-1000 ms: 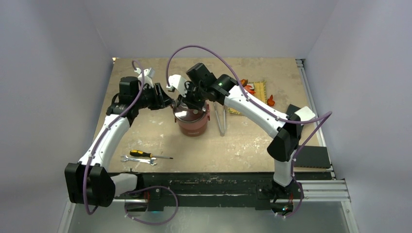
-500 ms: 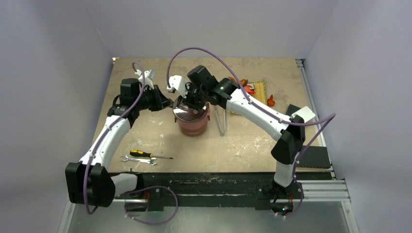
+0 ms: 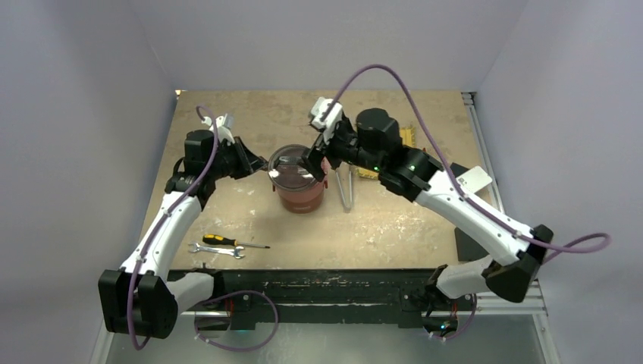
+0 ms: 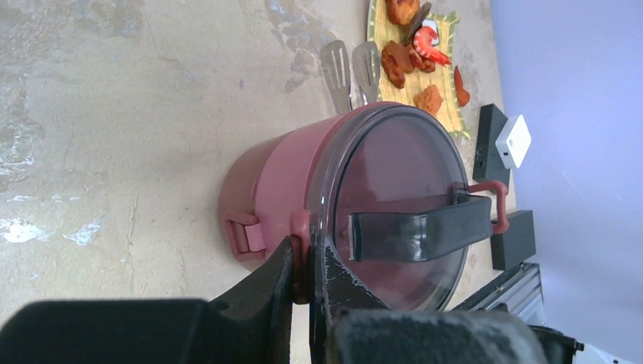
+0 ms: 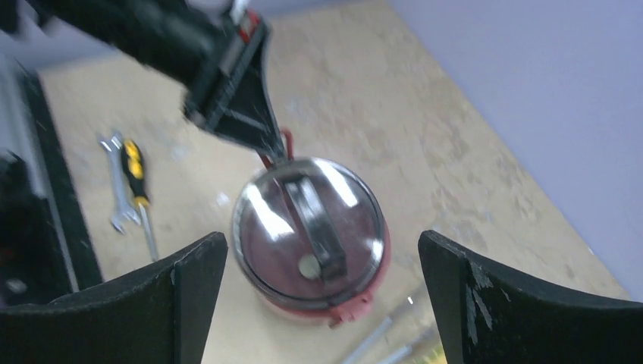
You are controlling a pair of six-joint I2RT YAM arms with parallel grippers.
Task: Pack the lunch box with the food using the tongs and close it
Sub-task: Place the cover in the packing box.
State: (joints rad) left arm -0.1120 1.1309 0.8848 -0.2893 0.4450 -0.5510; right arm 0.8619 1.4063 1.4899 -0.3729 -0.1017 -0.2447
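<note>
The left gripper (image 4: 303, 254) has its jaws pinched tight on the red side clasp (image 4: 300, 225) of the dusty-red round lunch box (image 3: 299, 197), which stands mid-table with its dark see-through handled lid (image 4: 394, 171) on. The right gripper (image 5: 322, 243) hangs above it, jaws spread wide, holding nothing. Just right of the box lie the slim silver metal tongs (image 3: 346, 188), then toy food pieces (image 4: 394, 64) on a yellow woven mat (image 4: 447, 117)

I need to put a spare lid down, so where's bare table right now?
Bare table lies in front of the lunch box, right of the screwdriver. The far strip behind the box is bare too. Crowded: around the box, tongs and mat.
</note>
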